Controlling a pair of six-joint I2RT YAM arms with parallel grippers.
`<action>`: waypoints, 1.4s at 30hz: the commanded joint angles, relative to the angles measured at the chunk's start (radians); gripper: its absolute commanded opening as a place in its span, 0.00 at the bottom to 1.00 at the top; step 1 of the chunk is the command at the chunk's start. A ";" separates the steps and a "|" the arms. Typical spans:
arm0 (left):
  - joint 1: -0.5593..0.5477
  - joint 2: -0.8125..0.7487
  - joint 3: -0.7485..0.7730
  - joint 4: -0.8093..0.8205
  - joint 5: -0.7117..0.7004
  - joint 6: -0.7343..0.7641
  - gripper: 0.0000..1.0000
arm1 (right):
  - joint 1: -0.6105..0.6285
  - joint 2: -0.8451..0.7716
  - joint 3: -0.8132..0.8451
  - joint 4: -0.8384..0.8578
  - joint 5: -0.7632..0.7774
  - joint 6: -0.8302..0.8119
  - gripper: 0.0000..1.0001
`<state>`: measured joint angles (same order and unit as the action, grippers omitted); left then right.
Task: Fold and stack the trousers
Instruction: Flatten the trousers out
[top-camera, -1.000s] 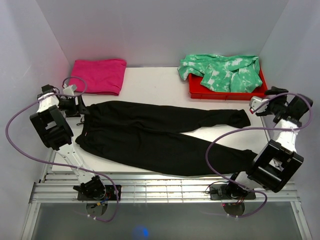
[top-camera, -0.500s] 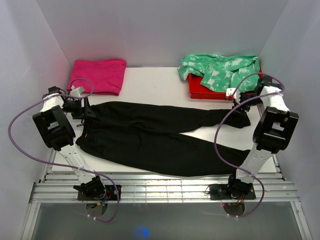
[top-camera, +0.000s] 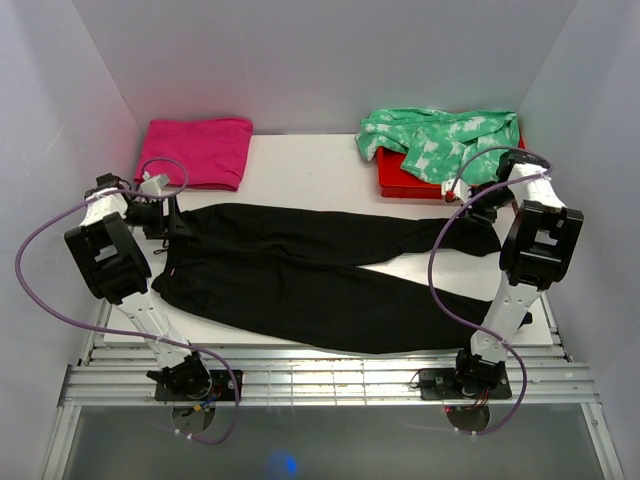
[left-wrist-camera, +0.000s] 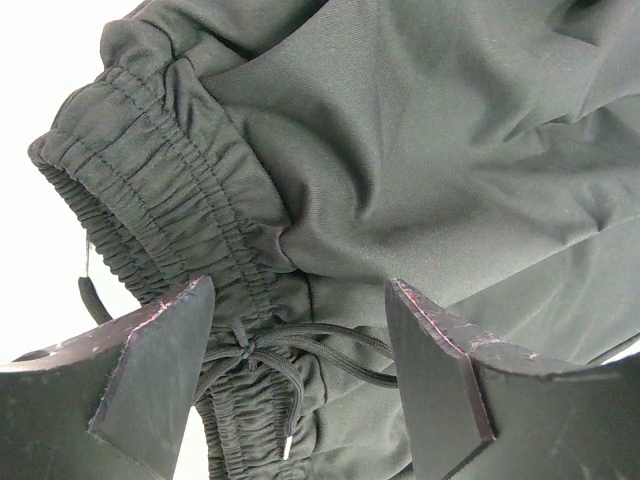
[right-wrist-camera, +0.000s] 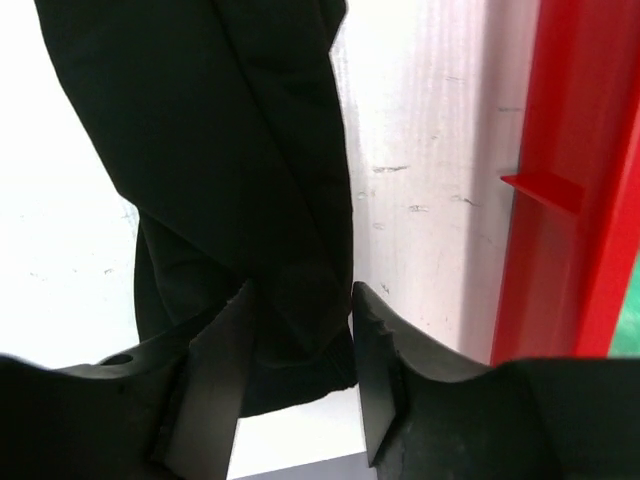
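Top view: trousers (top-camera: 300, 270) lie flat on the white table (top-camera: 320, 165). Their long axis runs left-right, tilted slightly so the right end sits nearer. The waistband (left-wrist-camera: 150, 200) is at the left end, and the legs point right.

- The two legs split partway along, with a wedge of bare table between them.
- The far leg ends in a cuff (top-camera: 488, 241) near the right edge of the table.
- The near leg runs to the near-right, and its end is partly hidden behind the right arm.

Left gripper (left-wrist-camera: 300, 285): at the far-left corner of the waistband.

- The fingers (left-wrist-camera: 150, 370) are spread wide apart, one on each side of the gathered elastic.
- The knotted drawstring (left-wrist-camera: 330, 345) lies in the gap between them.
- The fingers do not pinch the fabric.

Right gripper (right-wrist-camera: 302, 290): at the far-leg cuff.

- The fingers (right-wrist-camera: 215, 390) are drawn in to a narrow gap.
- Black cuff fabric lies in that gap, and the fingers are closing around it but have not yet clamped the cuff.
- The cuff's end edge shows just below the fingertips against white table.

Surroundings:

- A folded magenta cloth (top-camera: 195, 150) sits at the far-left corner, just beyond the waistband and apart from it.
- A red bin (top-camera: 410, 187) sits at far right, with a green-and-white tie-dye garment (top-camera: 440, 140) heaped in it and spilling over its left rim.
- In the right wrist view the bin wall (right-wrist-camera: 570, 200) stands just beside the cuff, with a strip of bare table between them.
- A purple cable loops from each arm. The right arm's loop hangs over the right part of the legs in the top view.
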<state>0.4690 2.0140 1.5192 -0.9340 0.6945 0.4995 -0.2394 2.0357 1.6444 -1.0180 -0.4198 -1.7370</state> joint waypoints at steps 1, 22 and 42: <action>0.002 -0.006 0.012 0.001 -0.004 0.002 0.79 | 0.011 0.009 0.017 -0.040 0.052 -0.024 0.44; 0.074 0.002 0.024 0.046 -0.020 -0.073 0.73 | -0.109 -0.819 -0.955 0.742 0.015 -0.288 0.08; 0.034 0.118 0.055 0.090 -0.048 -0.130 0.44 | -0.089 -0.523 -0.962 1.072 0.225 -0.199 0.08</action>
<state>0.5110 2.1136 1.5414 -0.8948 0.6804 0.4095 -0.3389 1.4857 0.6281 -0.0212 -0.2333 -1.9652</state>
